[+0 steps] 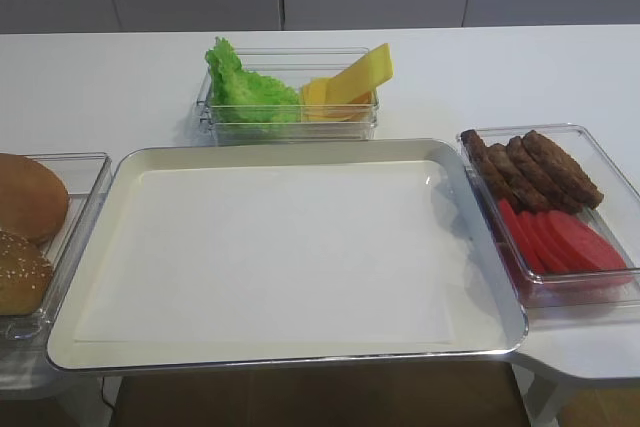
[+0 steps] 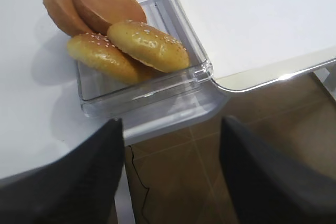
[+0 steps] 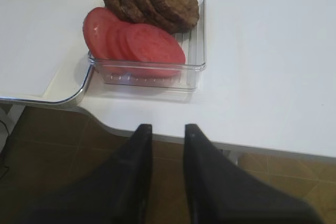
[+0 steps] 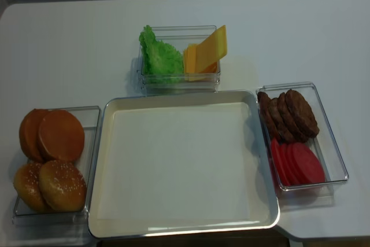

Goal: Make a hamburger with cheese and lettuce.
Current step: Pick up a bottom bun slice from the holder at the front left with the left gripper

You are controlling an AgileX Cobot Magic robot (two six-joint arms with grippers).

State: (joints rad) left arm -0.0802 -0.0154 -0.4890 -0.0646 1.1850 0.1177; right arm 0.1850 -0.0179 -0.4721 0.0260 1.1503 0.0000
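Clearly we start at the left, where the plain bun halves (image 4: 60, 135) lean in their clear bin (image 4: 91, 115) beside the empty tray (image 4: 179, 227); they look light and spongy, so we would pinch one gently across its rim. Our left gripper (image 2: 170, 145) hangs spread wide off the table edge. Behind the tray, the lettuce (image 4: 157, 56) looks limp and tearable, the cheese (image 4: 207, 50) thin and slick, best taken by an upstanding edge. Our right gripper (image 3: 167, 129) hovers narrowly parted, holding nothing.
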